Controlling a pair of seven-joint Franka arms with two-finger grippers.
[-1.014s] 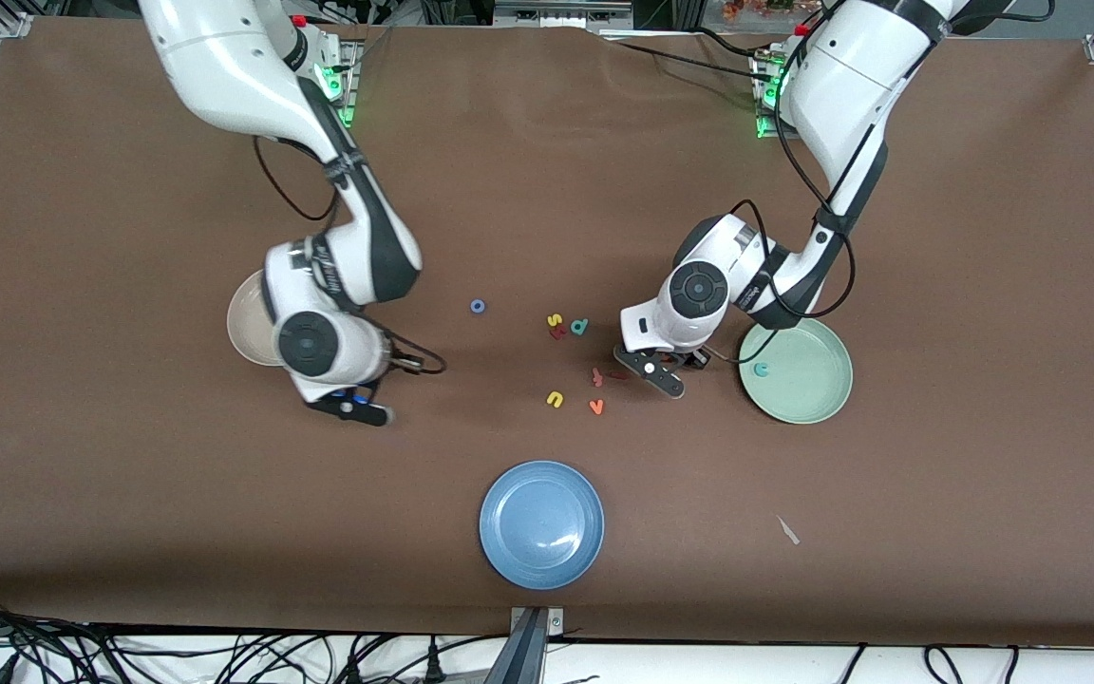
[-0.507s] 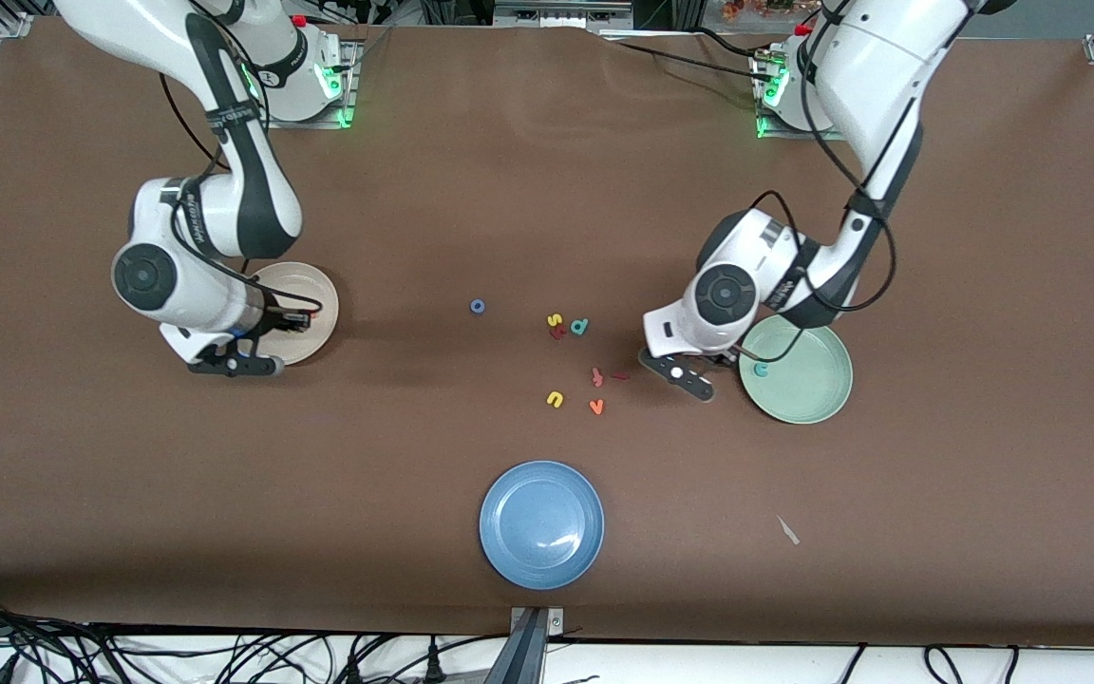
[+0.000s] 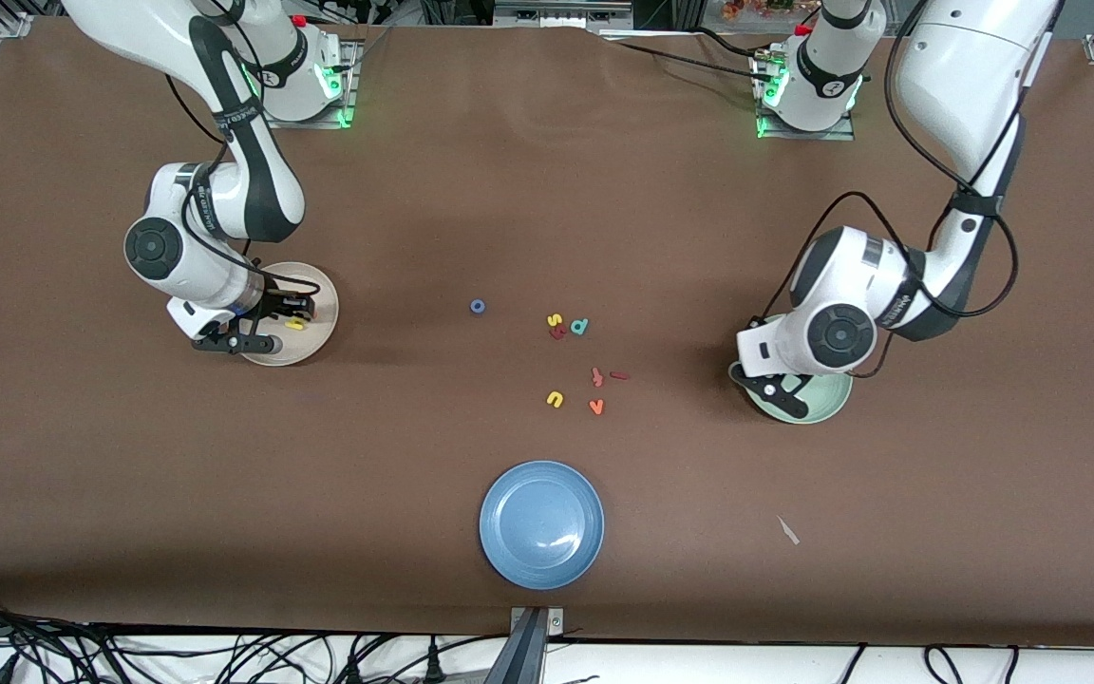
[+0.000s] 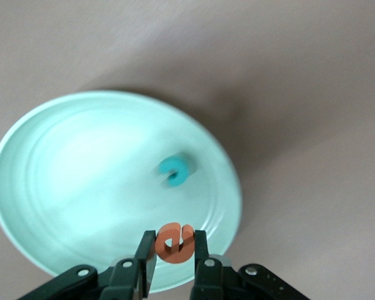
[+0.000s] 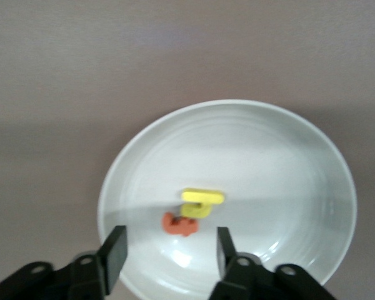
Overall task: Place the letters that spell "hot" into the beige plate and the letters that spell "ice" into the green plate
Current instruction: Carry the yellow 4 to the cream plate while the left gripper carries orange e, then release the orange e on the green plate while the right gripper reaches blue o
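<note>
My left gripper (image 4: pixel 175 244) is shut on the orange "e" (image 4: pixel 174 242) and hangs over the green plate (image 4: pixel 81 175), where the teal "c" (image 4: pixel 174 170) lies. In the front view the left hand covers most of that green plate (image 3: pixel 827 404). My right gripper (image 5: pixel 169 247) stands open over the beige plate (image 5: pixel 269 169), with nothing between its fingers. Below it in the plate lie the yellow "h" (image 5: pixel 202 201) and the orange "t" (image 5: pixel 178 224). The blue "o" (image 3: pixel 478 306) and the dark red "i" (image 3: pixel 619 375) lie on the table between the two plates.
Mid-table, loose letters lie near the "i": a yellow "s" (image 3: pixel 555 320), a teal "d" (image 3: pixel 580 327), a pinkish-red letter (image 3: pixel 596 377), a yellow "u" (image 3: pixel 555 399) and an orange "v" (image 3: pixel 595 407). A blue plate (image 3: pixel 541 523) sits nearer the front camera.
The right arm swung to the beige plate and opened; the yellow "h" now lies in it. The left arm carried the orange "e" from the loose letters to over the green plate.
</note>
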